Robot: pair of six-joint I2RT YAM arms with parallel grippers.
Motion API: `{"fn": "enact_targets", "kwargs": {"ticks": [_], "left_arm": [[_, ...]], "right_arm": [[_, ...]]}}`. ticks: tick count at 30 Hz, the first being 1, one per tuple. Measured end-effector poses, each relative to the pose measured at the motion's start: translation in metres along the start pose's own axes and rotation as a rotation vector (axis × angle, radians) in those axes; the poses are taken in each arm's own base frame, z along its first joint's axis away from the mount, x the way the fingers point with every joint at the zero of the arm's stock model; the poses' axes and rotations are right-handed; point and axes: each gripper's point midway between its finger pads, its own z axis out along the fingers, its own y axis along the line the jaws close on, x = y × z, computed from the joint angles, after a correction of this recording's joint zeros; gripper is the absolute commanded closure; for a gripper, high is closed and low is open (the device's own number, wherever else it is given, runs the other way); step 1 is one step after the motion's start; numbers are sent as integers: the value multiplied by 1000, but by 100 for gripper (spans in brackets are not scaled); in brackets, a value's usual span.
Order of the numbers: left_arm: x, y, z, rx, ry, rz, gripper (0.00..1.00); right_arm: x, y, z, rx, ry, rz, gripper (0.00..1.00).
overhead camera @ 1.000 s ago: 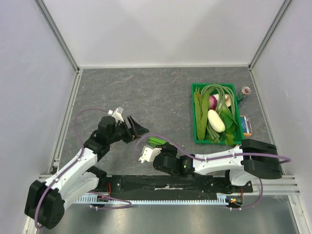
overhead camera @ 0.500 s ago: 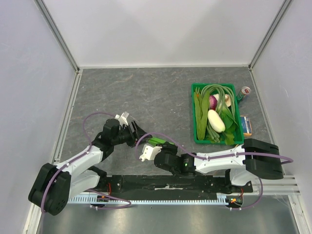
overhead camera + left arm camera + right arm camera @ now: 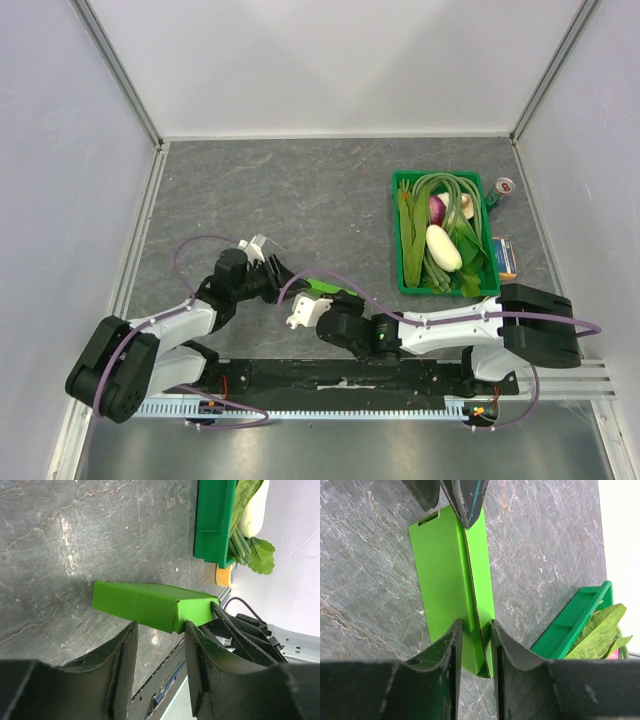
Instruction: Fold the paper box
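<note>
Squarely between right fingers [image 3: 442, 672]: paper box [image 3: 440, 580]

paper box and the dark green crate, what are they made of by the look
Paper box: thin card by the look, matte lime green, with sharp straight creases, a cut slot and a wall that is very thin edge-on. Crate: probably moulded plastic, darker green with a slight sheen, thick walls and a lipped rim.
</note>
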Motion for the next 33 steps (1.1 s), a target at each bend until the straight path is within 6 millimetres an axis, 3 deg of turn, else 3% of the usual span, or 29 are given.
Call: {"fn": "enact_targets", "kwargs": {"ticks": [10,11,14,19,27,33], "left_arm": [[0,4,3,44,-29,26,58],[0,4,3,48,-31,26,56],[1,4,3,54,-34,29,35],[6,11,-1,6,-11,2,25],[-25,-35,-8,62,-57,62,26],[-19,-15,-2,8,-28,21,34]], "right_arm": [[0,0,1,-4,-1,5,71],[0,0,1,-5,-1,6,70],[0,-1,1,-10,-4,27,69],[-1,-2,0,-39,-21,64,70],[-2,-2,1,-47,-28,72,72],[-2,-2,1,-47,-27,72,72]]}}
